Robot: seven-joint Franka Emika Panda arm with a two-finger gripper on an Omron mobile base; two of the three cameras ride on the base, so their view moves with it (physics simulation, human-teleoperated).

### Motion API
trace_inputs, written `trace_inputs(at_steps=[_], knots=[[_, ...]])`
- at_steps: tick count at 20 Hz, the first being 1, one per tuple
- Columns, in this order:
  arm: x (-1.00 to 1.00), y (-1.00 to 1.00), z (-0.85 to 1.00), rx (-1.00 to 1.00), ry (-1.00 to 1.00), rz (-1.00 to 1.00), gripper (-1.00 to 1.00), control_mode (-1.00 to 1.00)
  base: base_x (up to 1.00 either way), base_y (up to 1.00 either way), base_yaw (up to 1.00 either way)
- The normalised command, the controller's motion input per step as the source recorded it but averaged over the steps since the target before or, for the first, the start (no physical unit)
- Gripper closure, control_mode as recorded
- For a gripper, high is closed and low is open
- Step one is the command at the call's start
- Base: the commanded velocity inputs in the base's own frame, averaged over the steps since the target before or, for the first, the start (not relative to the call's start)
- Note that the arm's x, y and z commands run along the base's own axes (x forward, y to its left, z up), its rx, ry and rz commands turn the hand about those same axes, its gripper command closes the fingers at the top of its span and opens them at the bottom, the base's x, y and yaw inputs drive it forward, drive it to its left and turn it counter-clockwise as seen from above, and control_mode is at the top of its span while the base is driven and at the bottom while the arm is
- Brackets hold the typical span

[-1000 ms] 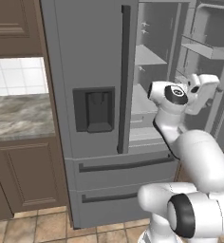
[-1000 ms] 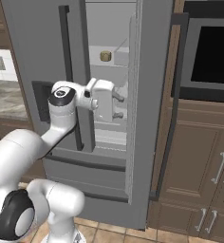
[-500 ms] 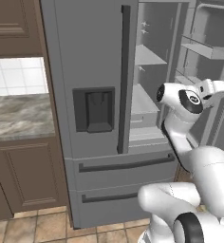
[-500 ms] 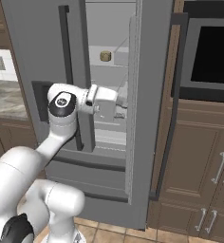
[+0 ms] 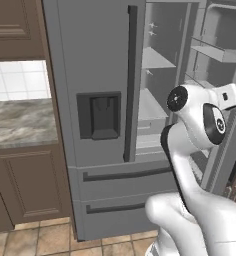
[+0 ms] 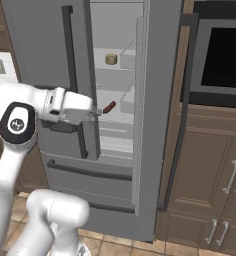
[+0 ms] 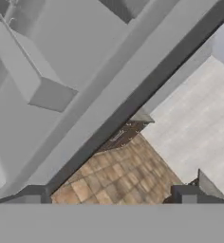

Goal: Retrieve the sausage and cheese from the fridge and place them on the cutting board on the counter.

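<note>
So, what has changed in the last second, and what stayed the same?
The arm drew its hand back from the open side of the fridge, and the gripper now points at the edge of the open door. Nothing was taken hold of; the gripper stayed open and empty. The sausage, the cheese on the shelf above it, and the open door did not move.

A black built-in wall oven [image 6: 224, 57] with a dark glass front fills the upper right of the right base view, set in dark brown wooden cabinets [image 6: 210, 175] whose silver bar handles [image 6: 231, 177] stand at the lower right. White square wall tiles [image 5: 17, 80] show at the left edge of the left base view, under a dark brown upper cabinet [image 5: 15, 27]. Tan floor tiles [image 5: 37, 240] run along the bottom left there.
</note>
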Motion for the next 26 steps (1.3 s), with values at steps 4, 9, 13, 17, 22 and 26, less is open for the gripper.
trace_inputs(at_steps=[4,9,13,17,22,26], knots=[[-0.34,0.99,0.02,0.26,-0.04,0.3,-1.0,-1.0,0.0,0.0,0.0],[0.03,0.9,0.0,0.39,0.0,0.38,-1.0,-1.0,0.0,0.0,0.0],[0.64,0.56,0.0,0.56,0.0,0.53,-1.0,-1.0,0.0,0.0,0.0],[0.47,0.51,0.0,0.37,-0.04,0.58,-1.0,-1.0,0.0,0.0,0.0],[0.28,0.17,0.0,0.11,-0.09,0.17,-1.0,-1.0,0.0,0.0,0.0],[0.3,0.43,0.0,0.0,0.0,0.0,-1.0,-1.0,0.0,0.0,0.0]])
